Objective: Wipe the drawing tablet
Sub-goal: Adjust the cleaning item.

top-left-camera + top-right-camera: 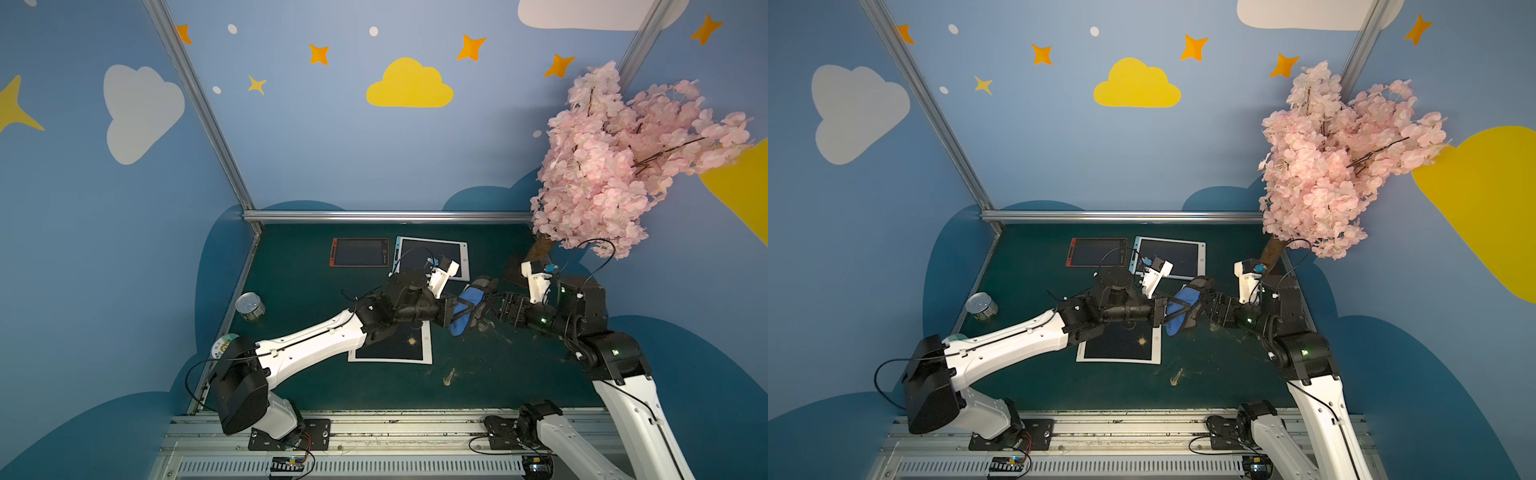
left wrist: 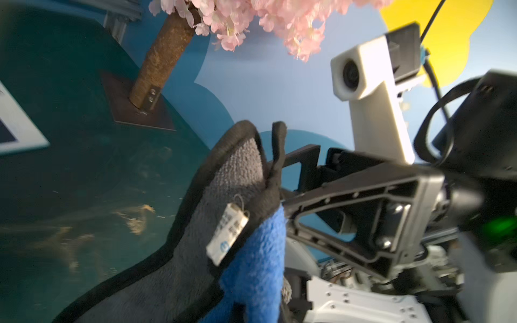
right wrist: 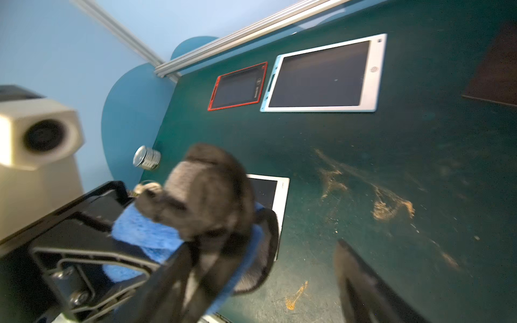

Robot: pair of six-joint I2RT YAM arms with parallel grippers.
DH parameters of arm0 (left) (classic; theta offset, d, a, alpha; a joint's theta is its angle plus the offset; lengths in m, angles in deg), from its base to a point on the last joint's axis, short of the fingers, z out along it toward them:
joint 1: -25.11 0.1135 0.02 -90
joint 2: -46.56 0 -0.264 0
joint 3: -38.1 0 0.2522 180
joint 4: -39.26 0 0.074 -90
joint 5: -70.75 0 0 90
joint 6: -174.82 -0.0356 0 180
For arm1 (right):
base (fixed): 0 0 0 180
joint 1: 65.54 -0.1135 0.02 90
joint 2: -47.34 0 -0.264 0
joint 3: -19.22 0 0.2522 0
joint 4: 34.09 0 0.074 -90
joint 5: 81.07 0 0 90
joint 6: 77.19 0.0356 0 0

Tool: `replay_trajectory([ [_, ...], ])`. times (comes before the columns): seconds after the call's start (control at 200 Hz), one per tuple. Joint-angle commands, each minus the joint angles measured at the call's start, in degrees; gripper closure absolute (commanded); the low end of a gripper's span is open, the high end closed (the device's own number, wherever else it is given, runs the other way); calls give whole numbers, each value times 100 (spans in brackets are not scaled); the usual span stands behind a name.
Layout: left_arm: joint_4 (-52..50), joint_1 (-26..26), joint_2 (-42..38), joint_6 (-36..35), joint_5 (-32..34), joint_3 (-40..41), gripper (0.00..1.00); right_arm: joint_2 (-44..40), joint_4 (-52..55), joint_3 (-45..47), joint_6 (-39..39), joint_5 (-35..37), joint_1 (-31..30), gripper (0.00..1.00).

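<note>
Blue-and-grey microfibre cloth (image 1: 467,301) hangs from the left hand (image 1: 459,311), whose fingers are clamped tight on it above the green surface (image 1: 519,374). Facing it from 3 o'clock, the right hand (image 1: 492,309) has its fingers spread wide beside the cloth's grey end and seems to grip nothing.

A red-framed tablet (image 1: 359,252) and a blue-edged tablet (image 1: 440,249) lie at 12 o'clock near the back rail. The white-framed drawing tablet (image 1: 390,349) sits partly under the left forearm, with an orange-brown smudge (image 1: 411,340) on its dark screen, so it is likely the one to wipe.

From the cloth, the smudge lies at about 8 o'clock, lower down and close by. The left arm is nearer and carries the cloth, so I judge the coming move to be a short drop toward the smudge. The forearm hides the tablet's far edge, so its long axis cannot be told.
</note>
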State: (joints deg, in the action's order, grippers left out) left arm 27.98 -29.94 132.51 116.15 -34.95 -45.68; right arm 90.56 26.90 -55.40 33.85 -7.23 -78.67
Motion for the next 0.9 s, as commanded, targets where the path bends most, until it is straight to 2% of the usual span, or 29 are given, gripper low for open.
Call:
replay_trajectory([
  [0.0, -1440, -39, 29, -2114, 953, -57, 97, -138, 670, -221, -207, 475, 29, 9],
  [0.19, -1218, -371, 110, -4347, 2161, 258, 97, -46, 701, -175, 188, -674, 29, 7],
  [0.35, 211, -812, 77, -6547, 2888, 958, 97, -87, 41, 370, 1097, -1861, 29, 7],
  [0.45, 1893, -1160, 142, -8818, 2986, 1839, 97, -13, -215, 601, 1383, -2300, 38, 7],
  [0.5, 3209, -1249, 289, -9977, 2927, 2416, 97, -5, -115, 564, 1313, -2254, 43, 8],
  [0.541, 4266, -1249, 517, -10586, 3039, 2702, 97, -2, -2, 513, 1232, -2167, 51, 8],
  [0.631, 5607, -1237, 1006, -11539, 3383, 2904, 97, 8, 223, 471, 1147, -2110, 89, 7],
  [0.666, 5589, -1238, 1054, -11802, 3382, 2936, 97, -6, 226, 523, 1182, -2181, 109, 8],
  [0.891, 5972, -1238, 1276, -12380, 3446, 2934, 97, -98, -21, 1080, 1557, -2667, 229, 8],
])
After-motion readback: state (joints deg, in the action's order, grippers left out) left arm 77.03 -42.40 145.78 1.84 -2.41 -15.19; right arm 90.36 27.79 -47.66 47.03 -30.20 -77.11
